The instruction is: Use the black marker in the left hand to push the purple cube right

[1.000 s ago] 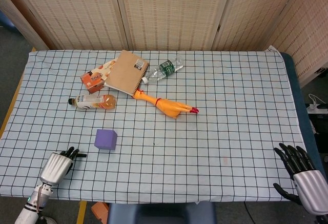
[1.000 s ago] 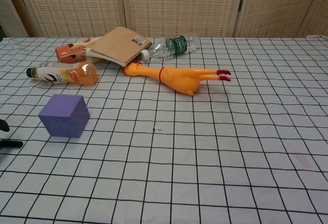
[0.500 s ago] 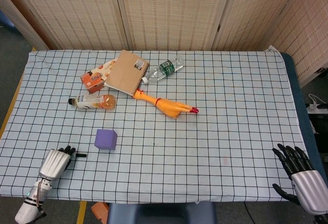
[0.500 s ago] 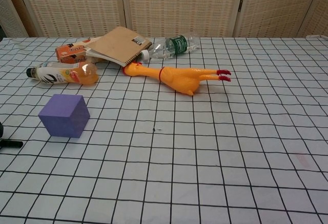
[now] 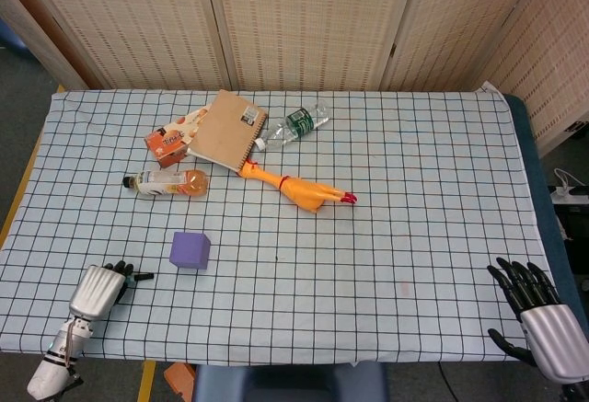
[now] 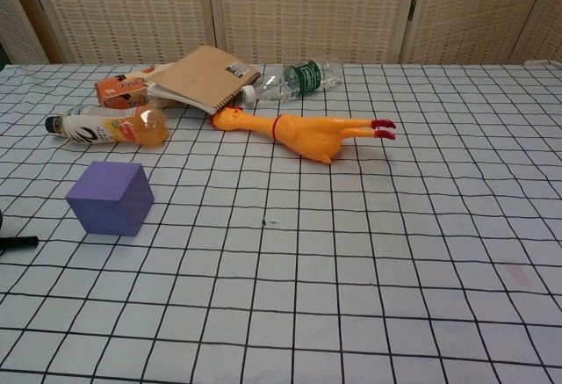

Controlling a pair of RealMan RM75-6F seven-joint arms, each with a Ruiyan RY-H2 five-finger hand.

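Note:
The purple cube (image 5: 190, 250) (image 6: 111, 198) sits on the checked cloth, left of centre. My left hand (image 5: 98, 291) is at the near left corner, curled around the black marker (image 5: 141, 277), whose tip sticks out to the right toward the cube. A short gap separates the tip from the cube. In the chest view only the marker tip (image 6: 18, 242) shows at the left edge; the hand itself is out of frame. My right hand (image 5: 538, 315) hovers at the near right corner with its fingers spread and nothing in it.
At the back left lie an orange juice bottle (image 5: 167, 182), an orange box (image 5: 168, 142), a brown notebook (image 5: 227, 130) and a clear water bottle (image 5: 296, 123). A yellow rubber chicken (image 5: 294, 188) lies beyond the cube, to its right. The table (image 5: 414, 236) drops off just behind my hands.
My left hand has shifted with the marker, slightly left and away from the table's near edge. The cube has not moved. My right hand has barely shifted.

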